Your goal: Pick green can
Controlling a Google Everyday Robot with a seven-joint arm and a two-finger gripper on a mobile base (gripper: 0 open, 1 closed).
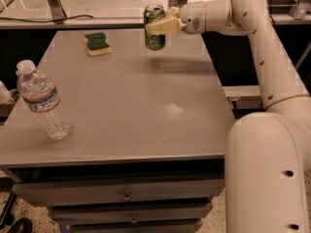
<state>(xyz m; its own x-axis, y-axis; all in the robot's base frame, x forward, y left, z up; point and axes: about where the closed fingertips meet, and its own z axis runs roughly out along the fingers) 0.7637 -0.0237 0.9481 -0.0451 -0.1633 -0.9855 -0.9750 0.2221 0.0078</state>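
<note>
A green can [154, 40] stands upright at the top centre of the frame, over the far edge of a grey tabletop [136, 110]. A cream claw [156, 25] reaches in from the right and is clamped around the can's upper half. To the left lies a green-and-yellow sponge [97, 43]. A clear water bottle [43, 101] stands at the left edge. Drawers [126, 195] sit beneath.

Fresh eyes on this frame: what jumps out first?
The big white arm reaches in, its gripper shut on the green can, apparently lifted, at the far edge of the table. Next, the clear water bottle stands near the front left; a sponge lies far left.
</note>
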